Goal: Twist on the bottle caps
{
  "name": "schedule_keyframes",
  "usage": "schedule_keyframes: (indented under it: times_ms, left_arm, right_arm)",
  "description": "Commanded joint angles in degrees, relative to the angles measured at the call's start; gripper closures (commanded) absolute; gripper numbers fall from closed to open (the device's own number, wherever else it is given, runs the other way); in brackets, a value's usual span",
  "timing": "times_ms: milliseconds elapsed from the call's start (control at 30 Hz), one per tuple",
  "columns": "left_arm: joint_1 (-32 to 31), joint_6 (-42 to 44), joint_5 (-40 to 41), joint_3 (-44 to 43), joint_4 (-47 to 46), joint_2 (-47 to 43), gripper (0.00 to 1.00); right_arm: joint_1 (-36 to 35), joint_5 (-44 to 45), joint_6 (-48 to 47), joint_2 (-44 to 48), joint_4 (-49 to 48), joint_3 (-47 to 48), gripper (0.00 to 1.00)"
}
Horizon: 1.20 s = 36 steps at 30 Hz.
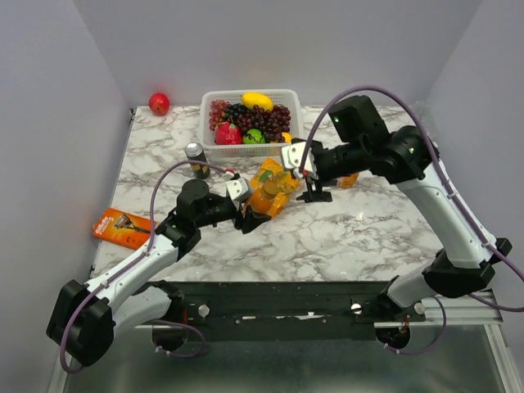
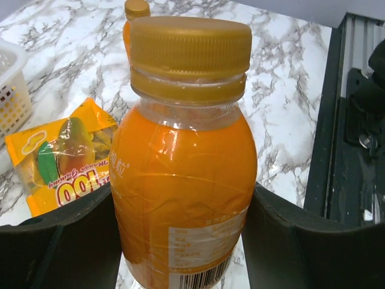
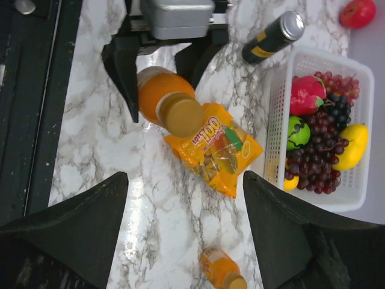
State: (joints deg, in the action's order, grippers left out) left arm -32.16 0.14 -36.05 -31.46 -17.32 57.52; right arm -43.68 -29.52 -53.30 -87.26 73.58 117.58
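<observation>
My left gripper [image 2: 183,247] is shut on an orange juice bottle [image 2: 183,174], one finger on each side of its body. A golden-orange cap [image 2: 189,51] sits on that bottle's neck. The overhead view shows the held bottle [image 1: 266,199] near the table's middle, with my right gripper [image 1: 315,190] just to its right. Seen from the right wrist, the same bottle [image 3: 157,95] and its cap [image 3: 180,114] lie ahead of the right gripper [image 3: 186,223], which is open and holds nothing. A second orange bottle [image 3: 221,270] with a golden cap [image 2: 137,8] rests apart on the marble.
A yellow snack bag [image 3: 213,147] lies beside the held bottle. A dark can [image 1: 196,160] stands near a white basket [image 1: 246,150] of fruit at the back. A red apple [image 1: 159,103] is in the far left corner, an orange packet [image 1: 123,228] at the left edge.
</observation>
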Motion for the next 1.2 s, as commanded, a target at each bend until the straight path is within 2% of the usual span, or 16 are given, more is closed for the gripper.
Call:
schedule_keyframes:
  times_ms: [0, 167, 267, 400, 633, 900, 1167]
  left_arm:
    - [-0.2, 6.3, -4.2, -4.3, 5.7, 0.4, 1.00]
    - [-0.6, 12.0, -6.5, -7.9, 11.5, 1.9, 1.00]
    - [-1.2, 14.4, -7.4, -9.8, 14.6, 2.5, 1.00]
    - [-2.0, 15.9, -7.9, -11.6, 16.9, 3.7, 1.00]
    - [-3.0, 17.3, -8.2, -13.3, 18.6, 4.5, 1.00]
    - [-3.4, 18.7, -8.2, -14.5, 19.7, 4.4, 1.00]
    - [-3.5, 19.3, -8.2, -14.5, 20.3, 4.2, 1.00]
  right_arm:
    - [-2.7, -3.3, -14.1, 2.9, 0.9, -7.6, 0.14]
    - [-4.2, -2.3, -21.7, 6.0, -3.0, -16.1, 0.13]
    - [-4.6, -1.9, -22.0, 7.4, -8.6, -19.0, 0.13]
    - [-4.7, -2.3, -22.9, 7.4, -11.3, -19.2, 0.13]
    - [-4.9, -3.8, -24.1, 6.8, -10.2, -19.2, 0.16]
    - [-5.0, -4.0, -27.6, 3.2, -1.8, -15.5, 0.25]
    - [-5.0, -3.1, -27.2, 0.9, -1.3, -14.2, 0.38]
